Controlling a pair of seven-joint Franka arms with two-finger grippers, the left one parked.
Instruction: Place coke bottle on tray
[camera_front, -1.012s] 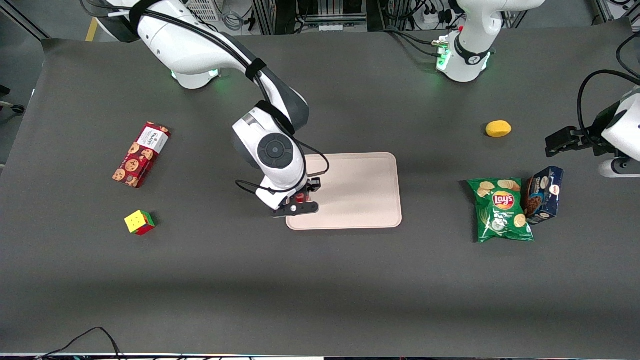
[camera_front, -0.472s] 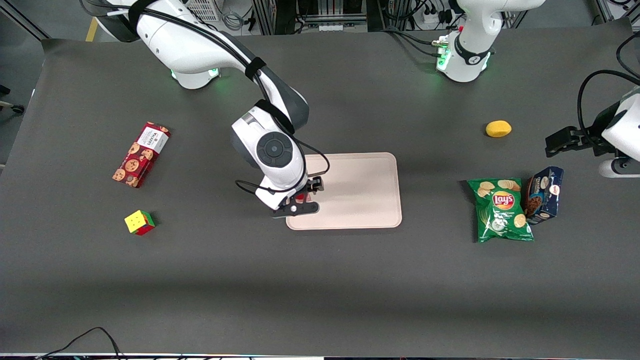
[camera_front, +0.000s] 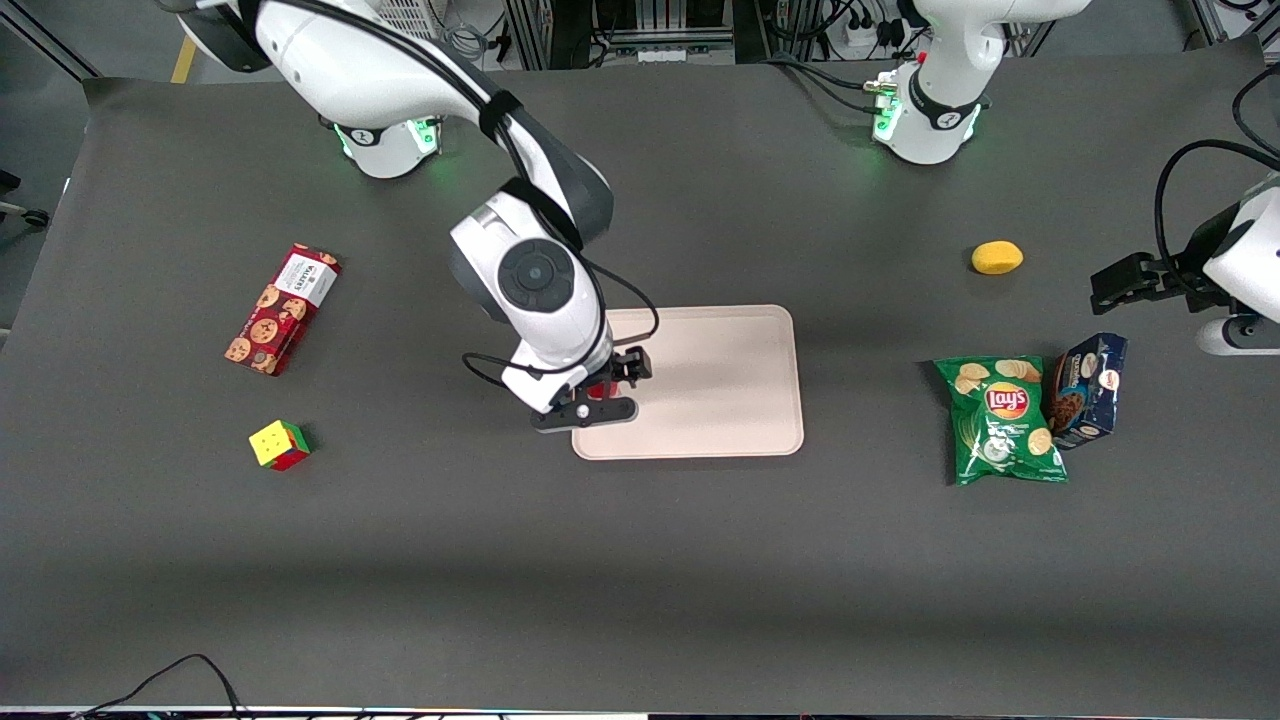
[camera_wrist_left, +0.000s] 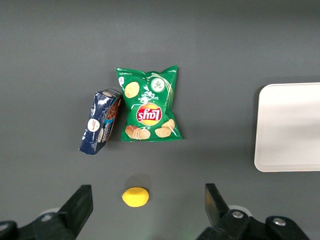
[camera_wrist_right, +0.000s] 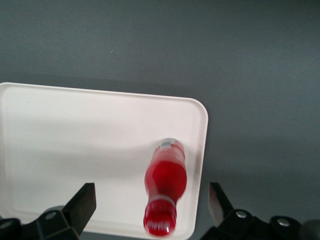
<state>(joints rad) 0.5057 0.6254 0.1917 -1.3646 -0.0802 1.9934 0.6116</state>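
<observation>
Right wrist view shows the gripper (camera_wrist_right: 150, 210) spread wide and released, with the coke bottle (camera_wrist_right: 165, 192) standing free between the fingers, on the tray (camera_wrist_right: 75, 150) very near its rim. The risk, I think: the bottle is tall and narrow, so a finger brushing it during the lift could tip it off the edge. In the front view the gripper (camera_front: 590, 395) sits higher than half a second ago; the arm has risen.
</observation>
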